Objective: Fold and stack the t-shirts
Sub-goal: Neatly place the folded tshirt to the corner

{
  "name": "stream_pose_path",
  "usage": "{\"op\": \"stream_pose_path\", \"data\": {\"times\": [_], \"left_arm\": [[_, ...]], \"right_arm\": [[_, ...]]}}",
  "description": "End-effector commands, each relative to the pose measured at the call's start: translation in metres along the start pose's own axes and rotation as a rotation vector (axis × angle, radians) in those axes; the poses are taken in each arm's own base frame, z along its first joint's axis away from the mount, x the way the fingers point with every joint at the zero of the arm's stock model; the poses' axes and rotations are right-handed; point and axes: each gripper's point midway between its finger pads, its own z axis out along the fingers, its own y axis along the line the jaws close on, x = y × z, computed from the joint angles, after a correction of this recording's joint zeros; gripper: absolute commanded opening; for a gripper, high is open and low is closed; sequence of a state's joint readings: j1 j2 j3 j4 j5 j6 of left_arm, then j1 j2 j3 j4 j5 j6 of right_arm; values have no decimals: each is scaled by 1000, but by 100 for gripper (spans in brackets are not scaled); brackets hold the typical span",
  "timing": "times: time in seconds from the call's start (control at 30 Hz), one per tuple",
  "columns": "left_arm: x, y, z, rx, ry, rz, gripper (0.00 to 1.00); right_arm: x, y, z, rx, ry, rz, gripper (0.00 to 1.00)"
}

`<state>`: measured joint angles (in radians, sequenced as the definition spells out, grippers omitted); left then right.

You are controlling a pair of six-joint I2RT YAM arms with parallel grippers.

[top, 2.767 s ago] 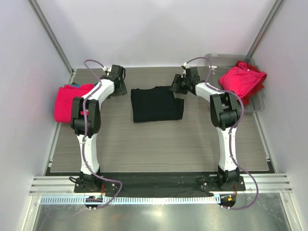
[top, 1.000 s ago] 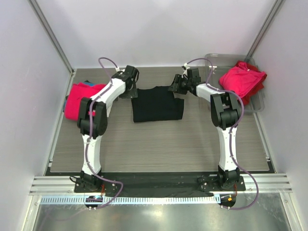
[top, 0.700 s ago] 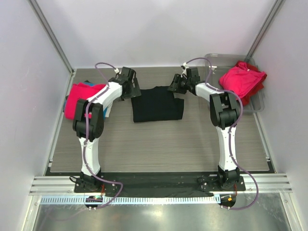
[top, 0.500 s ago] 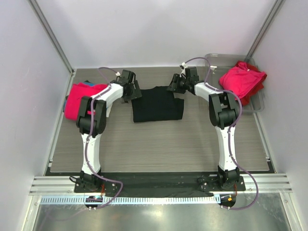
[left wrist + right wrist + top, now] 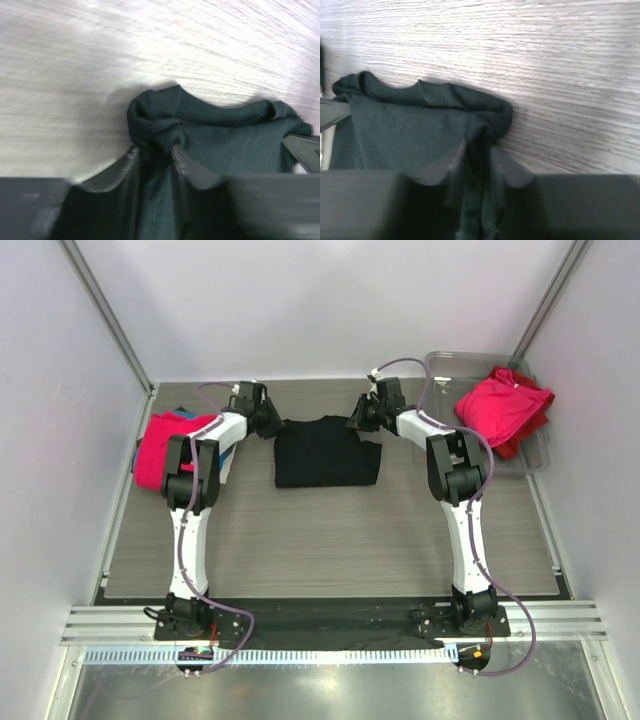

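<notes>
The black t-shirt (image 5: 327,452) lies partly folded at the far middle of the table. My left gripper (image 5: 272,424) is shut on its far left corner; in the left wrist view the fingers (image 5: 131,159) pinch a bunched fold of black cloth (image 5: 210,135). My right gripper (image 5: 358,422) is shut on the far right corner, its fingers (image 5: 512,167) pinching black cloth (image 5: 405,132). A pink t-shirt (image 5: 165,445) lies at the left edge over a teal one (image 5: 183,415). More pink (image 5: 503,403) and red (image 5: 534,427) shirts lie in the tray.
A clear grey plastic tray (image 5: 450,365) stands at the far right corner. White walls close in the table on three sides. Both arm bases sit at the near edge.
My left gripper has swung from the pink pile rightward to the black shirt's far left corner and shut on it. My right gripper has barely moved, but has closed on the far right corner.
</notes>
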<state>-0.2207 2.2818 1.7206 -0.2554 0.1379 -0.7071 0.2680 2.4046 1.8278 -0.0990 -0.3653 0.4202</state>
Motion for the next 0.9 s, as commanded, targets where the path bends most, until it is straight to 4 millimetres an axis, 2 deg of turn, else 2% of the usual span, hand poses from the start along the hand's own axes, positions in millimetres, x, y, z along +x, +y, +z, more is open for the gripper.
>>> {"op": "stream_pose_path", "data": {"times": [0.0, 0.03, 0.07, 0.13, 0.23, 0.27, 0.3, 0.33, 0.37, 0.4, 0.43, 0.47, 0.5, 0.53, 0.57, 0.6, 0.63, 0.67, 0.7, 0.73, 0.8, 0.83, 0.87], "left_arm": [[30, -2, 27, 70, 95, -35, 29], [30, -3, 28, 74, 92, -37, 17], [28, -5, 26, 76, 84, -29, 10], [23, -7, 17, 61, 54, -6, 0], [10, -17, -19, 55, -13, 47, 0], [17, -11, -27, 38, -5, 50, 0], [3, -25, -55, 67, -53, 66, 0], [2, -27, -67, 70, -64, 69, 0], [9, -20, -77, 46, -53, 69, 0], [-3, -34, -107, 75, -100, 79, 0], [6, -22, -117, 22, -77, 77, 0], [7, -22, -132, 12, -76, 81, 0], [2, -30, -159, 27, -108, 91, 0], [17, -20, -169, 7, -80, 86, 0], [20, -18, -181, 8, -86, 81, 0], [23, -16, -192, 1, -95, 78, 0], [29, -11, -218, -3, -112, 79, 0], [31, -7, -230, -18, -122, 78, 0], [26, 6, -246, -83, -170, 70, 0], [29, 13, -273, -111, -189, 69, 0], [23, 24, -303, -152, -255, 70, 0], [19, 23, -319, -149, -285, 69, 0], [18, 28, -343, -157, -315, 66, 0]], "right_arm": [[33, -6, 15, 83, 80, 5, 16], [32, -3, 15, 82, 78, 0, 5], [29, 2, 15, 80, 70, -7, 1], [25, 9, 8, 80, 58, -15, 1], [9, 31, -17, 67, 4, -53, 1], [3, 41, -34, 56, -18, -57, 1], [-2, 51, -42, 38, -40, -57, 1], [-2, 58, -49, 24, -45, -60, 1], [8, 65, -57, 17, -31, -63, 1], [-2, 83, -75, -10, -67, -81, 1], [3, 104, -93, -26, -81, -107, 1], [16, 104, -89, -16, -59, -112, 1], [9, 125, -110, -39, -96, -137, 1], [16, 138, -117, -45, -93, -157, 1], [36, 152, -121, -35, -72, -183, 1], [34, 174, -139, -63, -102, -203, 1], [40, 186, -146, -79, -103, -209, 1], [48, 197, -153, -93, -101, -217, 1], [56, 227, -169, -137, -118, -247, 1], [59, 240, -177, -152, -127, -252, 1], [73, 275, -195, -199, -137, -284, 1], [75, 289, -204, -219, -150, -295, 1], [71, 307, -218, -252, -169, -297, 1]]}}
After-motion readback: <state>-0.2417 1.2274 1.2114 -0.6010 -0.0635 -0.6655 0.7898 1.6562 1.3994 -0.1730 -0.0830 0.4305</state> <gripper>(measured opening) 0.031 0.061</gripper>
